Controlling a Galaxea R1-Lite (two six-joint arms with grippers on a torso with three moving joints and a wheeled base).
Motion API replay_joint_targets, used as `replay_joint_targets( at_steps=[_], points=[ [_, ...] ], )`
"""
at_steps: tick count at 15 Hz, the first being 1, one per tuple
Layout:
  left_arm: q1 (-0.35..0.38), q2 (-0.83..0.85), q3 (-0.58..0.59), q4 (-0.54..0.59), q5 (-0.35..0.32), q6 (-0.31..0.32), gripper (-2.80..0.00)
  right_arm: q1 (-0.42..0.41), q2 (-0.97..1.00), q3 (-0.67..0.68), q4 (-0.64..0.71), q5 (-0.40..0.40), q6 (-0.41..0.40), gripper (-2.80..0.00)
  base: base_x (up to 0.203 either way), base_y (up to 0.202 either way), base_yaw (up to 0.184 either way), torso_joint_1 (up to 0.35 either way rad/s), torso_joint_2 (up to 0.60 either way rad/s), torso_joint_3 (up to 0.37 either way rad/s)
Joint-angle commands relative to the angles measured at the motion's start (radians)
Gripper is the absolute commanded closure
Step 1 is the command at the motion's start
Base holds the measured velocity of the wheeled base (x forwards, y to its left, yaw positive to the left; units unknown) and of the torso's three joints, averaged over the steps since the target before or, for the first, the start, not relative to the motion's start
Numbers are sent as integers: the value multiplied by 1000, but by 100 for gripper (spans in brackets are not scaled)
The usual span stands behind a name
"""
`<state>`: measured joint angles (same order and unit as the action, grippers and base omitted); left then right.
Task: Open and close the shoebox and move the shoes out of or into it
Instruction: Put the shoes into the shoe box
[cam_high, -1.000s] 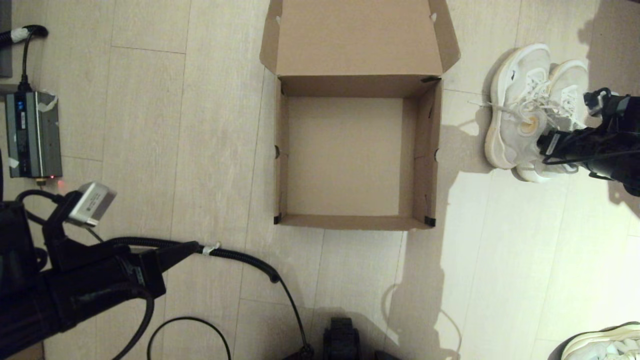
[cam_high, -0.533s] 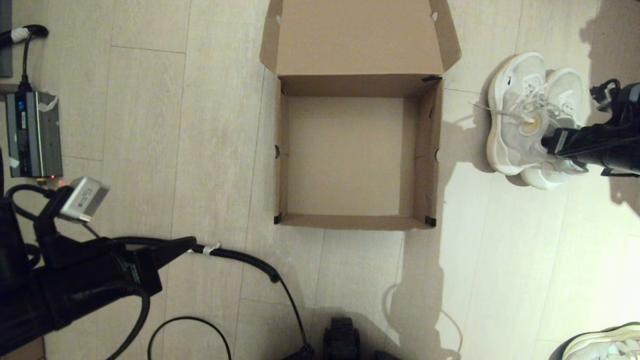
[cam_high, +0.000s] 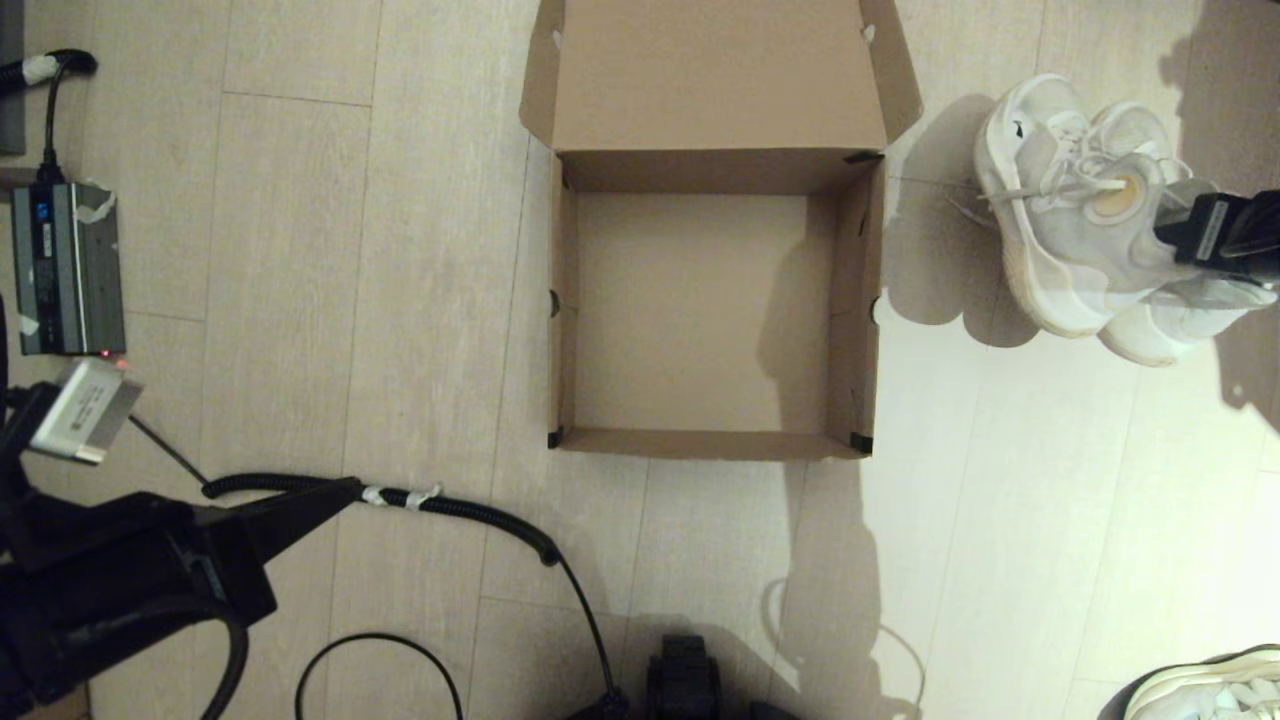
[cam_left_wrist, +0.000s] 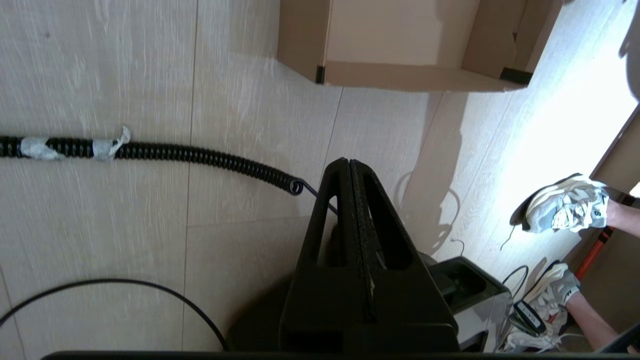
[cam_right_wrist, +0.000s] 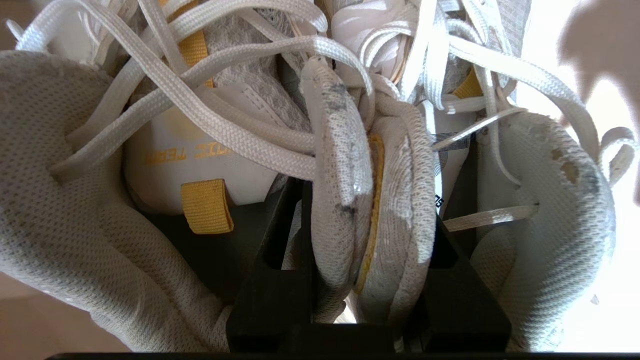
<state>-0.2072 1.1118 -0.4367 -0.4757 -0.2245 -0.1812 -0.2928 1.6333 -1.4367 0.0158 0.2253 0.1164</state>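
The brown shoebox (cam_high: 860, 300) stands open and empty in the middle of the floor, its flap lid (cam_high: 715, 75) folded back. To its right the pair of white mesh shoes (cam_high: 1060, 230) hangs lifted off the floor. My right gripper (cam_right_wrist: 367, 200) is shut on the shoes, pinching the two inner collars (cam_right_wrist: 350, 165) together between its black fingers (cam_right_wrist: 280, 250). In the head view that gripper (cam_high: 1200, 232) shows at the right edge. My left gripper (cam_left_wrist: 350, 167) is shut on nothing, low at the left, clear of the box (cam_left_wrist: 400, 75).
A coiled black cable (cam_high: 470, 512) crosses the floor left of the box. A grey power unit (cam_high: 65, 265) lies at the far left. A lone sneaker (cam_high: 1210, 685) sits at the bottom right corner. A person's feet in sneakers (cam_left_wrist: 567, 210) show in the left wrist view.
The right gripper has raised the pair of shoes off the floor; they now look larger, tilted and shifted up and right. The left arm has risen slightly.
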Motion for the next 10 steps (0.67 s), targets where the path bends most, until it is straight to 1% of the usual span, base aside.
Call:
replay_joint_targets(
  at_steps=[1, 5, 7, 9, 10],
  points=[
    [0, -20, 11, 0, -1, -1, 0, 1, -91, -14, 44, 11, 1, 0, 0, 0, 0, 0, 0, 0],
    [0, -6, 49, -1, -1, -3, 0, 5, -221, -108, 241, 114, 31, 0, 0, 0, 0, 0, 0, 0],
    [0, 3, 45, 0, 0, -4, 0, 78, -273, -113, 272, 125, 62, 0, 0, 0, 0, 0, 0, 0],
    [-3, 13, 44, 0, 2, -4, 0, 152, -330, -108, 294, 125, 132, 0, 0, 0, 0, 0, 0, 0],
    [-1, 13, 44, 0, 2, -4, 0, 181, -355, -107, 319, 125, 154, 0, 0, 0, 0, 0, 0, 0]
  ],
)
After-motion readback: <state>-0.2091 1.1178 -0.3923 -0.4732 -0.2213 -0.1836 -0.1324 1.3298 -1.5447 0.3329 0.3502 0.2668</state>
